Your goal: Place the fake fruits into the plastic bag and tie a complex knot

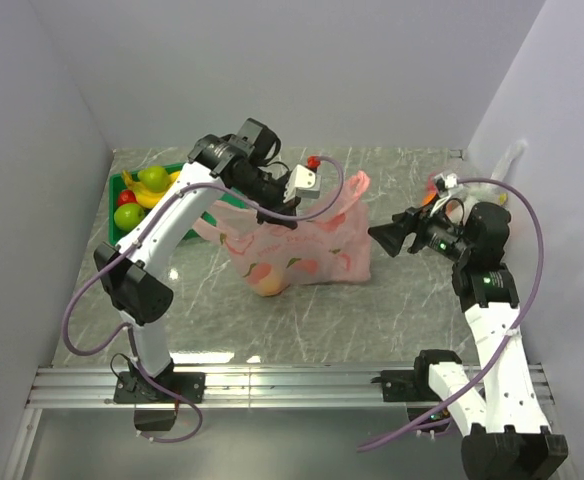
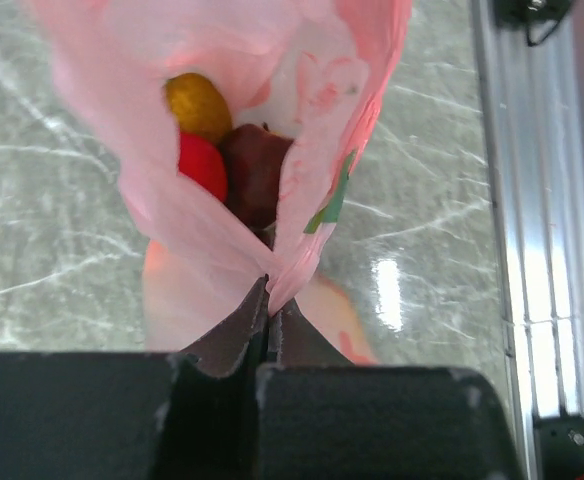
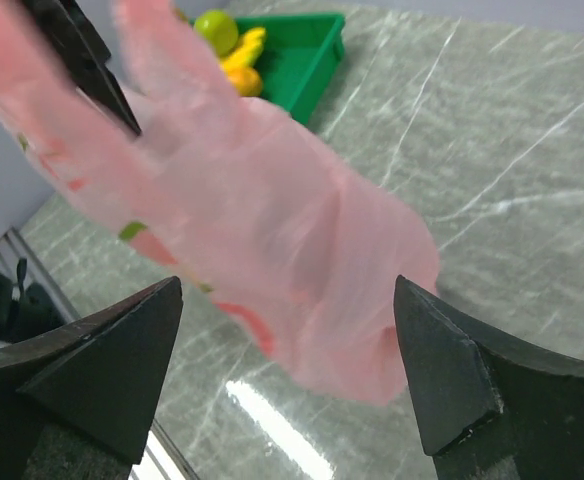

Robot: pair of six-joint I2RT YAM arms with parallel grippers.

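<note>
Left gripper (image 2: 268, 300) was pinched shut on the plastic bag (image 1: 302, 245) rim, mid-frame. Right gripper (image 1: 384, 237) gaped wide, empty, just right. I'd hold that mouth high and grab the opposite rim before fetching the fake fruits (image 1: 147, 188), upper left.

the plastic bag (image 1: 307, 240) is translucent pink with red and green printed patches. the fake fruits (image 2: 202, 165) inside the bag are yellow, bright red and dark maroon. left of the bag, a green tray (image 1: 115, 218). the table (image 1: 392, 310) is grey marble, veined white.
</note>
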